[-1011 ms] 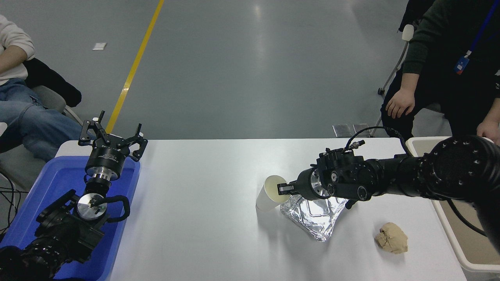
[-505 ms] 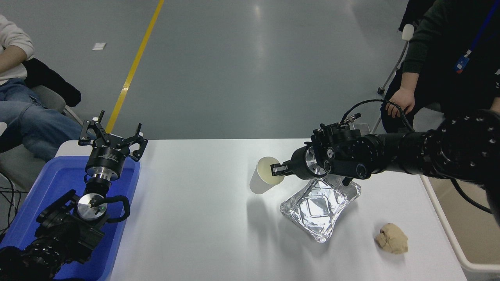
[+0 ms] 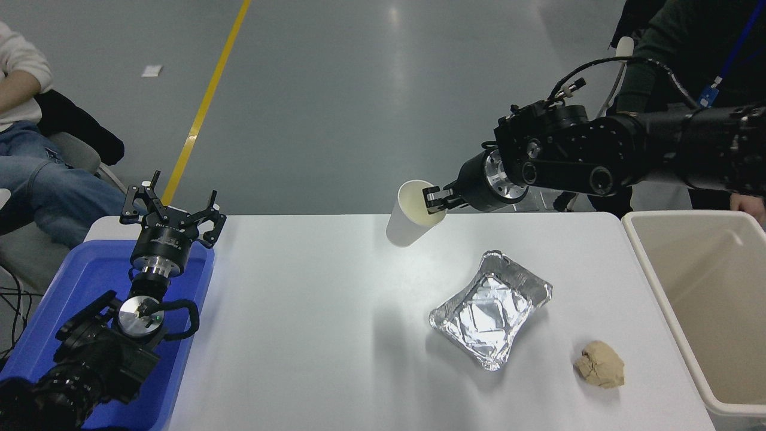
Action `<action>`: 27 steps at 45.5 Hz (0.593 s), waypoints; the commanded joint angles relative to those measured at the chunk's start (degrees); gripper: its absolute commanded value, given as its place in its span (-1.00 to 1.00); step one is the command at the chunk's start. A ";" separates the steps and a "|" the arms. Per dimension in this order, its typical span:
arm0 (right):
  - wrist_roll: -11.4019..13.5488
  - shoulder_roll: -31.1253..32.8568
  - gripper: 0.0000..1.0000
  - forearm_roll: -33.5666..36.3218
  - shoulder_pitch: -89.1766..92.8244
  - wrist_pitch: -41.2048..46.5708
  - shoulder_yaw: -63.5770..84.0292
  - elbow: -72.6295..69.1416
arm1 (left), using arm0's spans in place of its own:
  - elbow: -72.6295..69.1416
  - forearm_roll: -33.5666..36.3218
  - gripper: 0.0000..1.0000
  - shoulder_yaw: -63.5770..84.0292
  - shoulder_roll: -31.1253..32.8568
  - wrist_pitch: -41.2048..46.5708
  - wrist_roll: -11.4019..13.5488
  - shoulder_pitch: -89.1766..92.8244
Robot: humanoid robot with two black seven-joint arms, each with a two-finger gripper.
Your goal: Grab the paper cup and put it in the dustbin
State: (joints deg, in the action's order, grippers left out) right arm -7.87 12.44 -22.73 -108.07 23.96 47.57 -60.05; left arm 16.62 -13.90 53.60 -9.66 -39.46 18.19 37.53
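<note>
A white bench [image 3: 311,335] seen from above. On its right half lies a crinkled silver foil tray [image 3: 491,308], rectangular and shallow, and nearer the front right a lumpy tan wad [image 3: 600,364] that looks like crumpled paper. A blue plastic tray [image 3: 72,287] sits at the left edge, with the left claw [image 3: 172,211] parked above it, fingers spread open. At the far right stands the dustbin [image 3: 655,281], a deep cream plastic bin with smooth walls and a thick rim. A person in a dark top [image 3: 676,36] is behind the bench at top right; another person's jeans [image 3: 54,191] show at far left.

The right claw [image 3: 438,200] reaches in from the right, high over the far edge of the bench, closed on the rim of the paper cup [image 3: 410,216] (one finger inside the mouth). The cup is white, tapered, cream inside, tilted with its mouth toward the claw, lifted clear of the bench. It hangs beyond and to the left of the foil tray, well apart from the dustbin
</note>
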 commanded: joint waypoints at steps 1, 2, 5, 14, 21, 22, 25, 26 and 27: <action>0.04 6.80 -1.00 0.14 -8.20 5.39 1.83 -1.21 | 0.00 0.02 0.98 0.01 0.00 0.00 0.00 0.00; 0.04 7.42 -1.00 0.14 -8.73 5.91 1.91 -1.21 | 0.00 0.02 0.98 0.01 0.00 0.00 0.00 0.00; 0.04 8.83 -1.00 0.14 -10.22 7.15 2.00 -1.21 | 0.08 0.02 0.98 0.01 0.00 0.00 0.00 0.00; 0.05 11.82 -1.00 0.05 -14.53 9.96 2.26 -1.12 | 0.00 0.02 0.98 -0.08 0.00 0.00 0.00 0.00; 0.13 12.52 -1.00 0.14 -15.68 10.05 2.53 -1.12 | 0.00 0.02 0.98 -0.08 0.00 0.00 0.00 0.00; 0.13 12.52 -1.00 0.14 -15.76 10.05 2.70 -1.12 | 0.00 0.02 0.98 -0.08 0.00 0.00 0.00 0.00; 0.13 12.52 -1.00 0.14 -16.03 9.96 3.49 -0.86 | 0.00 0.02 0.98 0.01 0.00 0.00 0.00 0.00; 0.13 12.61 -1.00 0.14 -16.03 9.87 3.67 -0.77 | 0.00 0.02 0.98 -0.08 0.00 0.00 0.00 0.00; 0.13 12.70 -1.00 0.31 -16.03 9.79 3.93 -0.68 | 0.00 0.02 0.98 0.01 0.00 0.00 0.00 0.00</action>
State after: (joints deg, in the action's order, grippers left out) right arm -7.76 23.54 -22.63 -121.91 32.98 49.99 -61.10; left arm 16.62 -13.88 53.56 -9.66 -39.46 18.19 37.53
